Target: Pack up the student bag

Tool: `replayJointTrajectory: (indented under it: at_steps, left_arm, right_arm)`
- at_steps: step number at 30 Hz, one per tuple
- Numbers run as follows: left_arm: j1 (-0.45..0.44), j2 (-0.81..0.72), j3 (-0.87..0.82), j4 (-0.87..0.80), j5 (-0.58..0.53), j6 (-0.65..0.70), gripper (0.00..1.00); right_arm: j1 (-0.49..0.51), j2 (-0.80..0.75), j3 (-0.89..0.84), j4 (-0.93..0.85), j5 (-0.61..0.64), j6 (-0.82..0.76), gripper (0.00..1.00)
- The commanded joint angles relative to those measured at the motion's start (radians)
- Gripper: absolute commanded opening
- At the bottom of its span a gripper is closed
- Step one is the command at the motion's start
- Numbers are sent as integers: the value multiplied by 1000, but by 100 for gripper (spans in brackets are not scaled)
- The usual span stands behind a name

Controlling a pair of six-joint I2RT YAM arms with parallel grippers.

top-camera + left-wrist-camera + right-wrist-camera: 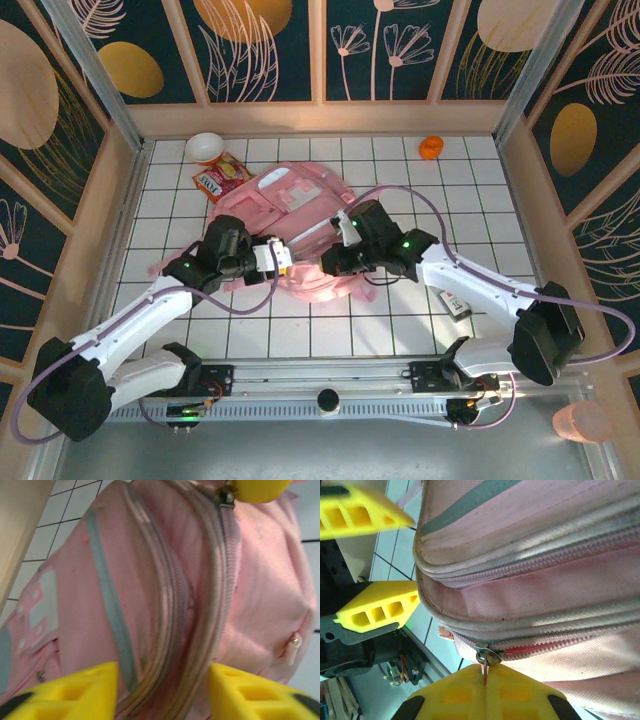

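the step in hand looks like working the zip of the student bag (300, 215), which lies slumped on the tiled tabletop (400, 325) right in front of both pincers. the right pincer (485, 682) is pressed together on the thin metal zipper pull (484, 669). the left pincer (162, 682) stands spread, soft pink woven fabric and ribbed zip tape bulging between its yellow fingers (75, 690). next, i judge: a steady pull along the curved track while the left one pins the limp cloth.

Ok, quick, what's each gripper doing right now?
Left gripper: open, fingers either side of the student bag.
Right gripper: shut on the bag's zipper pull.
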Motion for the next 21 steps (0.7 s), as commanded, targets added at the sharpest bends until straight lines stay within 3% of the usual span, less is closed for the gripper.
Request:
replayJointTrajectory:
  at_steps: [1, 5, 15, 17, 21]
  left_arm:
    - [7, -26, 49, -83, 53, -54, 62]
    - [-11, 3, 86, -83, 158, -73, 63]
    - [-142, 198, 166, -48, 198, -66, 59]
    - [-142, 221, 155, -37, 177, -66, 50]
    - [-143, 226, 126, -18, 104, -74, 15]
  right_arm:
    - [9, 24, 36, 46, -46, 15, 0]
    - [8, 50, 53, 41, -81, -18, 0]
    - [5, 33, 40, 74, -109, -19, 0]
    - [4, 25, 37, 76, -110, -20, 0]
    - [-14, 3, 34, 43, -104, -37, 0]
